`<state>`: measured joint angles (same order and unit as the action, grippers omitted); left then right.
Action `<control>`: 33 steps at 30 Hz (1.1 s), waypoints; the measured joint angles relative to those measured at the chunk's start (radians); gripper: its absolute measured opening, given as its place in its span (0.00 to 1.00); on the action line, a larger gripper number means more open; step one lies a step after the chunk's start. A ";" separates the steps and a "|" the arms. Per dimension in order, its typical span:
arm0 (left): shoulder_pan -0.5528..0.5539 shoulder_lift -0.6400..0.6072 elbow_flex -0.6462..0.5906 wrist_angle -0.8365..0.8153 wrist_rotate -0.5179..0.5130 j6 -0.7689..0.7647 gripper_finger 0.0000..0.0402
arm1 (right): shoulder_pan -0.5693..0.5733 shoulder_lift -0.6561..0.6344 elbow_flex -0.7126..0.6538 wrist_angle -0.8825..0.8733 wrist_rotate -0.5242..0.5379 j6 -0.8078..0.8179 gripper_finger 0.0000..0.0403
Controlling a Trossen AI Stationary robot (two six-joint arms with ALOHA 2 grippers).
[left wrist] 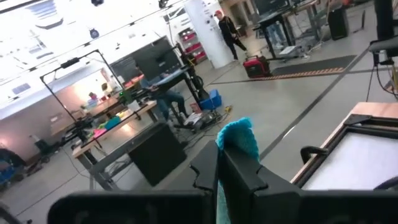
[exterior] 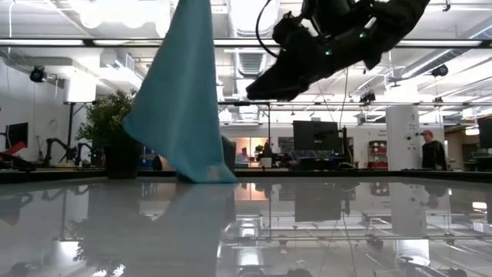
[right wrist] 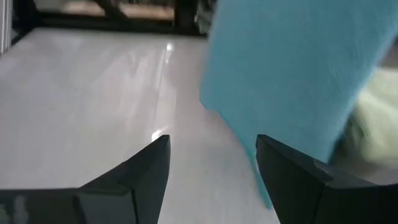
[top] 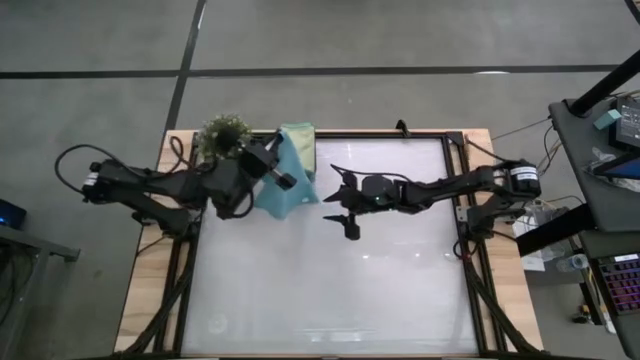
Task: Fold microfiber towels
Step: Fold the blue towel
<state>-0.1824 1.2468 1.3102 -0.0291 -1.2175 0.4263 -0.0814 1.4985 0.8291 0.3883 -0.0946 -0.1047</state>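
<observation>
My left gripper (top: pixel 279 170) is raised near the table's far left and is shut on a light blue towel (top: pixel 283 192). The towel hangs below it as a long drape (exterior: pixel 181 92). A sage green towel (top: pixel 299 140) lies at the far edge just behind it and shows pale in the right wrist view (right wrist: pixel 373 130). My right gripper (top: pixel 346 198) is open and empty, raised over the middle of the table to the right of the blue towel (right wrist: pixel 298 74). The other towels are out of view. My left gripper pinches the blue towel between its two shut fingers at an upper corner or edge. A small tuft of cloth (left wrist: pixel 239 138) sticks out past the fingertips. The towel hangs slack below the fingers. Its lowest corner (exterior: pixel 219 178) reaches about table level; whether it touches, I cannot tell.
A little green potted plant (top: pixel 222 136) stands at the far left corner, close behind my left arm. The glossy white tabletop (top: pixel 330 290) lies open toward the near edge. A person (exterior: pixel 432 150) stands far off in the room beyond the table.
</observation>
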 joint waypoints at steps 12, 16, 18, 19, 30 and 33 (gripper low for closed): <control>0.053 0.132 0.027 0.191 -0.023 0.094 0.00 | 0.010 0.328 0.000 0.747 0.209 0.105 0.56; 0.053 0.151 0.036 0.211 -0.021 0.111 0.00 | 0.000 0.360 0.036 0.748 0.207 0.125 0.56; 0.055 0.155 0.037 0.215 -0.021 0.111 0.00 | -0.006 0.366 0.062 0.735 0.204 0.130 0.56; 0.056 0.155 0.037 0.215 -0.021 0.111 0.00 | -0.007 0.366 0.074 0.713 0.205 0.129 0.56; 0.049 0.120 0.021 0.163 -0.059 0.112 0.00 | -0.005 0.252 0.096 0.379 0.193 0.058 0.08; 0.041 0.102 0.008 0.088 -0.069 0.077 0.00 | 0.003 0.159 0.095 0.198 0.188 0.034 0.04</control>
<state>-0.1413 1.3486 1.3181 0.0584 -1.2865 0.5032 -0.0788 1.6571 0.9245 0.5866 0.0938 -0.0711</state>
